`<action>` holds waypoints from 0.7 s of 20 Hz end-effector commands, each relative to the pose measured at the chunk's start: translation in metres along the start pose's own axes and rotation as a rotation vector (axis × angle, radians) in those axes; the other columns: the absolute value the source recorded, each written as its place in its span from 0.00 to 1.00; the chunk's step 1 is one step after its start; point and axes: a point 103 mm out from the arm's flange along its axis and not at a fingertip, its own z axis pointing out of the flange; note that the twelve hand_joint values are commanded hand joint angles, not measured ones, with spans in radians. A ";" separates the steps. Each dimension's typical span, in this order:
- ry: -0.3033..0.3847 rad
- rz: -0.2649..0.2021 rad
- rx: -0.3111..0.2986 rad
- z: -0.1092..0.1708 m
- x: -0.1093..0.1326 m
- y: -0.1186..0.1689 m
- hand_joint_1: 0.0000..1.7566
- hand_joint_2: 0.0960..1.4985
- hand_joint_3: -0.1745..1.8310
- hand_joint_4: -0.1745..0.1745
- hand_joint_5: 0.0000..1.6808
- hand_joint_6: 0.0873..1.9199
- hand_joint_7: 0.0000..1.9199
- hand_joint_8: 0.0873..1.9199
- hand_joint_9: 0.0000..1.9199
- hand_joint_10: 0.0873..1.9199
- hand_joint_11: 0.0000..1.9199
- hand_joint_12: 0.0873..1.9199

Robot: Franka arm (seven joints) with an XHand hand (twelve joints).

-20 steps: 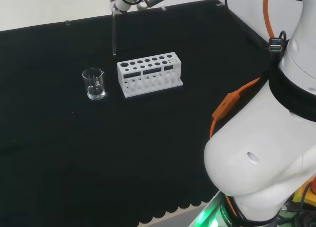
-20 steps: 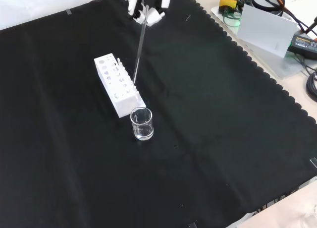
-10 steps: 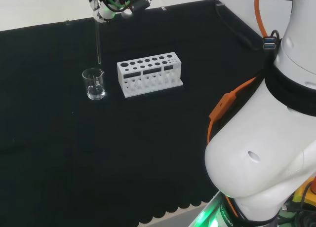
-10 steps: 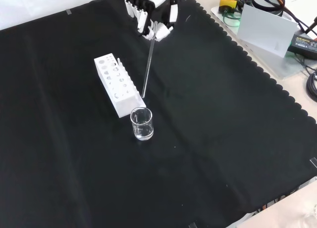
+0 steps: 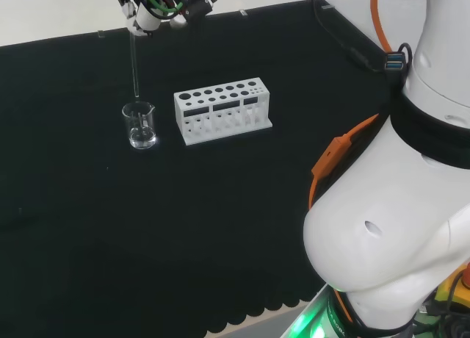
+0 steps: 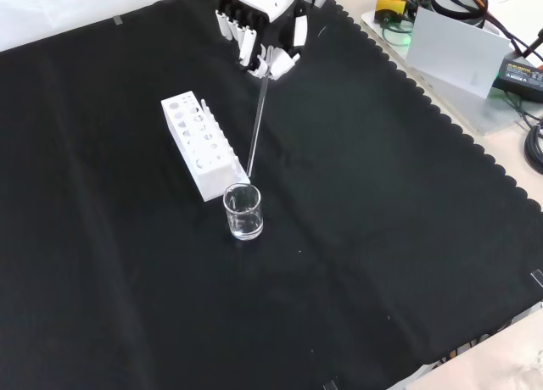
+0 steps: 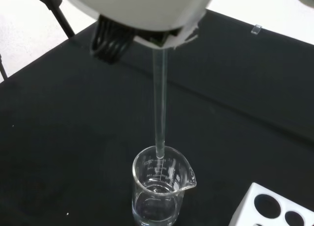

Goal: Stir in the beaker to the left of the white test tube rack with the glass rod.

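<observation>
Head view. I see the black and white hand (image 5: 150,6) at the top of the view, its fingers curled round the upper end of the thin clear glass rod (image 5: 134,65), which hangs nearly upright. The rod's lower end sits just above the rim of the small clear glass beaker (image 5: 139,125), which stands on the black-cloth counter (image 5: 220,228) just left of the white test tube rack (image 5: 222,109). The beaker appears to hold a little clear liquid. The hand is well above the beaker and slightly to its right in this view.

Front view. I see the hand (image 6: 265,36) entering from the top, clamped on the rod (image 6: 258,123), which slants down toward the beaker (image 6: 242,212). The tip ends close to the beaker's far rim, beside the near end of the rack (image 6: 202,144). My concern: because the rod leans, a straight descent could land the tip on the rim or outside the wall, tipping the light beaker or knocking it against the rack.

Wrist view. I see a blurred white part of the hand (image 7: 142,10) with the rod (image 7: 159,108) running away from it to the beaker (image 7: 159,191). The tip lies roughly over the mouth's centre. I judge a careful lowering is needed; otherwise glass may strike glass and chip, or the rod may slip in the fingers.
</observation>
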 end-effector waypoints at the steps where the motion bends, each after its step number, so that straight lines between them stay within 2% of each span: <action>1: 0.013 -0.027 0.033 0.027 -0.002 0.026 0.68 0.32 0.58 0.00 0.70 0.51 0.86 0.30 0.97 0.15 0.89 0.37; 14: 0.033 -0.027 0.060 0.049 -0.017 0.038 0.68 0.32 0.58 0.00 0.70 0.51 0.86 0.30 0.97 0.15 0.90 0.37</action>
